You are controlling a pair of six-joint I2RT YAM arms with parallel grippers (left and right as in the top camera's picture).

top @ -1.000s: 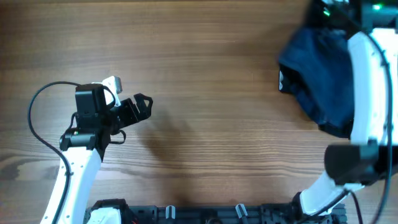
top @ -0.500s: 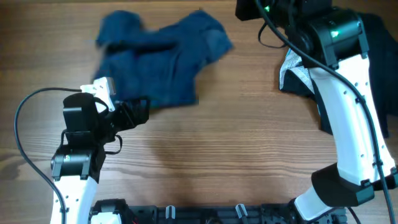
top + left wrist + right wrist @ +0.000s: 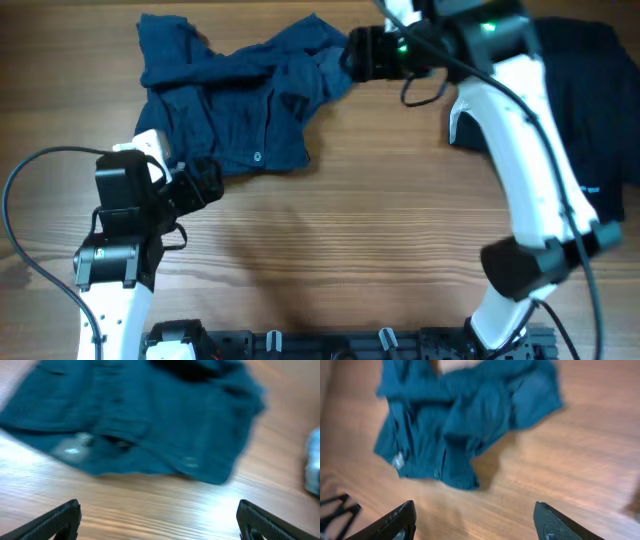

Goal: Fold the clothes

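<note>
Blue shirt (image 3: 240, 95) now on table far left, crumpled, pulled from right pile (image 3: 590, 90). Right gripper (image 3: 353, 55) released, spread wide, empty. Left gripper (image 3: 208, 183) spread wide, empty. Needs flattening next.

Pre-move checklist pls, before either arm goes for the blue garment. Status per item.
1. Left end effector open and empty: ok.
2. Right end effector open and empty: ok.
3. Blue garment spread flat: not ok; it lies bunched, with overlapping creases.
4. Blue garment apart from the dark clothes pile: ok; bare table shows between them.
5. Left end effector off the cloth: ok; its wrist view shows wood between the fingertips and the garment's edge.
6. Corners and hems identifiable for a grasp: cannot tell; both wrist views are blurred.
</note>
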